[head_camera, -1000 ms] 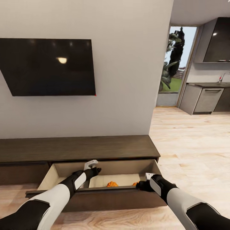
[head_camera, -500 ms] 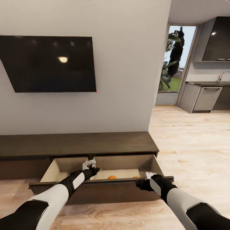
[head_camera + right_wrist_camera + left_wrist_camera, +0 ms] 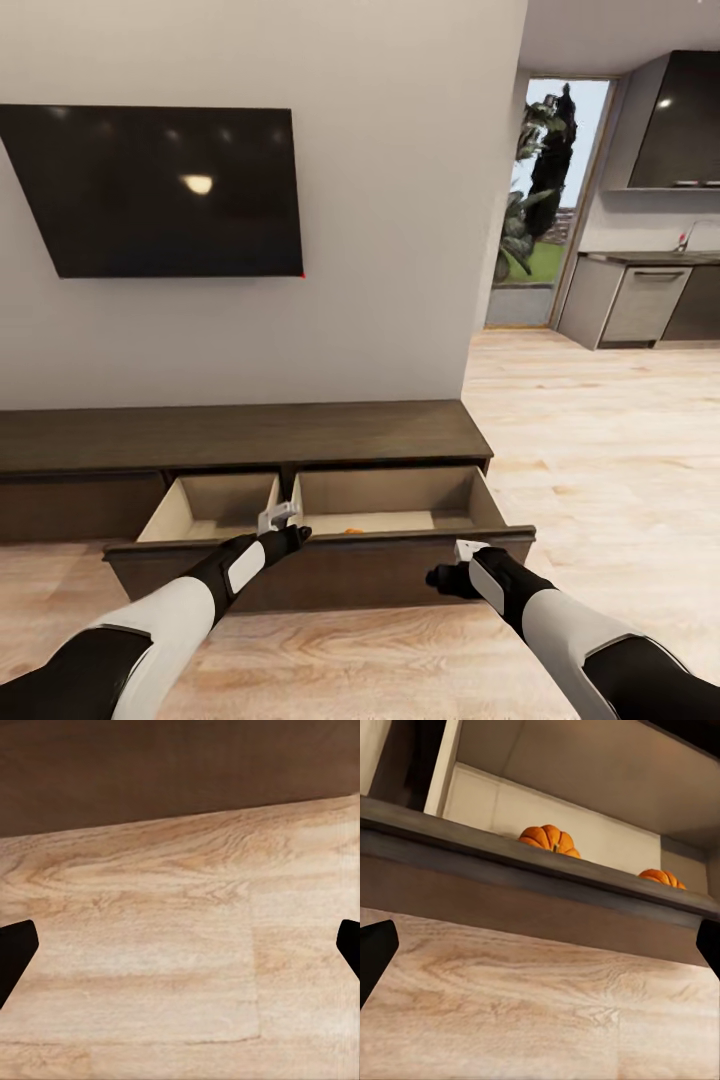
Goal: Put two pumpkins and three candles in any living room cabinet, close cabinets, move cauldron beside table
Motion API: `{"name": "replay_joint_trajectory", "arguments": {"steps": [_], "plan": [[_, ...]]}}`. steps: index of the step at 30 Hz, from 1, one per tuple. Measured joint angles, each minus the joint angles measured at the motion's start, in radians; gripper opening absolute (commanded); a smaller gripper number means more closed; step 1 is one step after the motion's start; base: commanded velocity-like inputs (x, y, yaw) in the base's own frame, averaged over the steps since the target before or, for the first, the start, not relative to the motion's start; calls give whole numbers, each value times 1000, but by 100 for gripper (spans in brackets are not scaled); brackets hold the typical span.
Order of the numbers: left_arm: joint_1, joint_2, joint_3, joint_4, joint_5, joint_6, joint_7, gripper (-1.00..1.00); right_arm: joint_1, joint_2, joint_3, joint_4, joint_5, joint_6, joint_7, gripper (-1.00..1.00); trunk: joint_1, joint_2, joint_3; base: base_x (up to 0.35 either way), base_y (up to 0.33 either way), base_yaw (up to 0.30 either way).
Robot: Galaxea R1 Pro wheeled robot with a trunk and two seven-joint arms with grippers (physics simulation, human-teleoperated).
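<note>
Orange pumpkins point(image 3: 549, 838) inside open cabinet point(image 3: 320, 570) drawer, beyond left gripper point(image 3: 290, 520).

1. Long, low dark-brown wooden cabinet point(image 3: 240, 437) runs along the wall, standing on the pale wood-plank floor point(image 3: 600, 440).
2. Its wide pull-out drawer point(image 3: 320, 560) is partly out, dark front panel facing the camera, pale wood interior split by a divider.
3. In the drawer's right compartment, two small ribbed orange pumpkins point(image 3: 549, 840) sit on the pale bottom, apart from each other.
4. In the head view one pumpkin is just an orange sliver above the drawer front.
</note>
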Motion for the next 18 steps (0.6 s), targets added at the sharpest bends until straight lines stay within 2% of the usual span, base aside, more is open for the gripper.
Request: {"name": "replay_joint_trajectory", "arguments": {"steps": [15, 18], "plan": [[0, 0, 0, 0, 0, -6, -1, 100, 0, 0, 0, 0, -1, -1, 5, 100, 58, -105, -47, -1, 0, 0], [0, 0, -1, 3, -1, -35, -1, 100, 0, 0, 0, 0, -1, -1, 6, 100, 69, -126, -56, 0, 0, 0]]}}
